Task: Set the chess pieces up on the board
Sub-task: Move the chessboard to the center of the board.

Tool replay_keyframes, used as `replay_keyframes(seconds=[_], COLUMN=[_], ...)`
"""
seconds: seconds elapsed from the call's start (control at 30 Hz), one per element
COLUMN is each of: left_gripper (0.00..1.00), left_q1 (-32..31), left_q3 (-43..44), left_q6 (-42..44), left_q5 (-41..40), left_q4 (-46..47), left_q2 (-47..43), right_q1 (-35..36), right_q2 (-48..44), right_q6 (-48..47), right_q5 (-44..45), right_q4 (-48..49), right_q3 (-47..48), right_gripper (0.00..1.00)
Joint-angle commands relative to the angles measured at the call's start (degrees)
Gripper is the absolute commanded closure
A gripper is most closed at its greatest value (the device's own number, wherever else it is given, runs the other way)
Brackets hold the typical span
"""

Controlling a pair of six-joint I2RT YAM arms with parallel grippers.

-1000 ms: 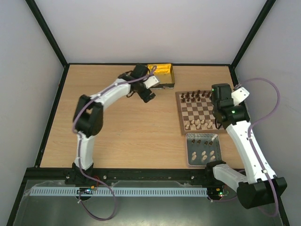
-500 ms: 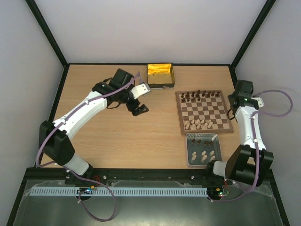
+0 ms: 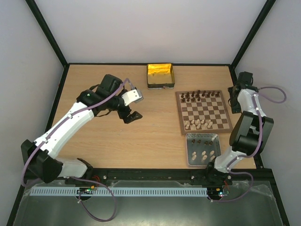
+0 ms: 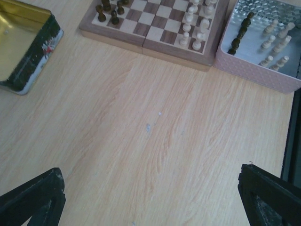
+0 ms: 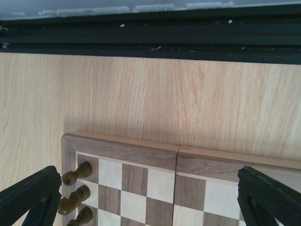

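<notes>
Black-fingered, my left tool (image 4: 150, 200) hangs wide open, empty, above the desk (image 4: 141, 141). My right tool (image 5: 150, 200) gapes empty by the cropped board (image 5: 127, 147).

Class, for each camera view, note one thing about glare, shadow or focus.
Top external: the gold tin glints. Left wrist: the tray shines in patches; the left tool looks dark and soft-edged. Right wrist: the board throws a shadow on the table beyond it.
</notes>
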Motion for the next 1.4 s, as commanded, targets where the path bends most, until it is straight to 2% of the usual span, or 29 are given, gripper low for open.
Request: replay_keyframes(seconds=[0.0, 0.1, 0.47, 1.1, 1.37], left_gripper=[0.01, 0.01, 0.00, 0.00, 0.01], left_q1=[0.33, 0.41, 0.53, 0.47, 0.44], left_q3=[-2.99, -5.19, -7.74, -10.25, -11.51], left_q6=[-0.60, -1.33, -2.62, -2.95, -3.28], left_q5=[0.67, 1.48, -2.20, -4.47, -4.85], left_q4=[-2.72, -1.87, 0.75, 3.77, 4.26], left_q2=[-2.91, -5.17, -5.89, -4.70, -5.96], right_q1=[-0.32, -0.62, -1.33, -1.33, -1.39], right_q2=[5.74, 11.75, 16.85, 17.97, 21.00], right_q6=[-1.45, -3.42, -4.80, -6.41, -6.13], right_q5=[-3.26, -2.48, -5.88, -4.67, -1.95], right_q4=[-2.02, -6.91, -5.14, -4.04, -5.53], right_q3=[4.97, 10.02, 10.58, 6.83, 9.10], right_gripper=[0.01, 0.00, 0.00, 0.01, 0.01])
